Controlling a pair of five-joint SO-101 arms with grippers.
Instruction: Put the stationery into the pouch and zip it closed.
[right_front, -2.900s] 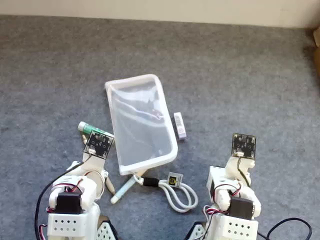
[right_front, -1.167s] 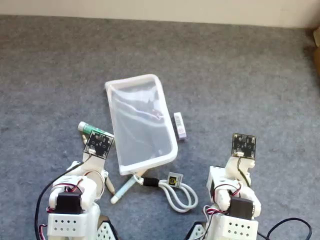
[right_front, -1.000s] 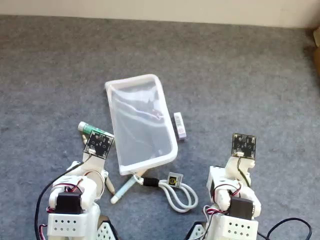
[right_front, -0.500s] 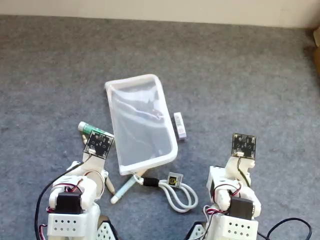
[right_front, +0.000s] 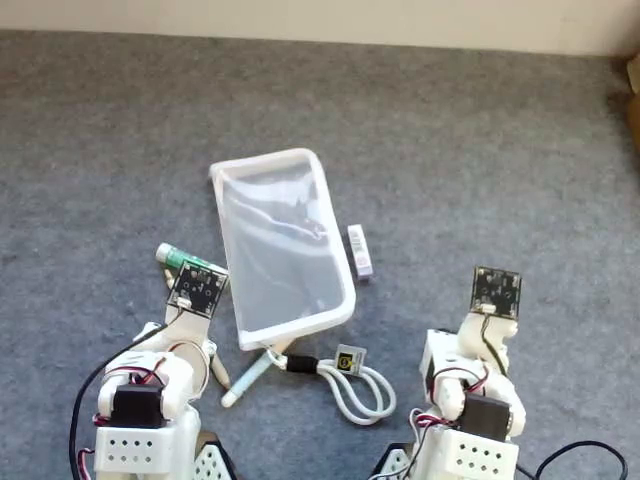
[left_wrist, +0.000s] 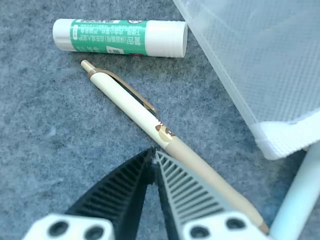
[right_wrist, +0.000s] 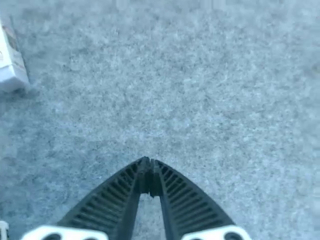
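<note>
I read the left gripper with jaws pressed together and empty, its tip at the cream pen. The pen lies near a corner of the pouch. The glue stick lies near the pouch's long side. The right gripper is likewise closed and empty, well apart from the pouch. The eraser lies just beside the pouch's opposite long side.
</note>
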